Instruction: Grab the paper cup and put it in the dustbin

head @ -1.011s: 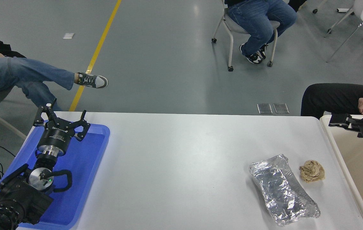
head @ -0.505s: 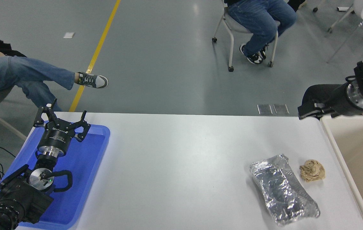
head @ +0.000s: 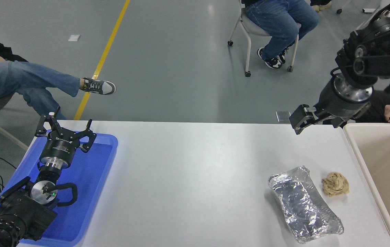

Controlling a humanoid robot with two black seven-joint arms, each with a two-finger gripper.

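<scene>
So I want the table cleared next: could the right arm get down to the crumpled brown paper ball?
Probably yes. The right gripper hangs above the table's far edge, the paper ball lies in the open between the foil tray and the dustbin, nothing over it.

1. My one view sits high on my own side of the white table point(head: 195, 164), looking forward and down.
2. It stands well back, taking in the table's whole width and the grey floor point(head: 181, 68) beyond.
</scene>
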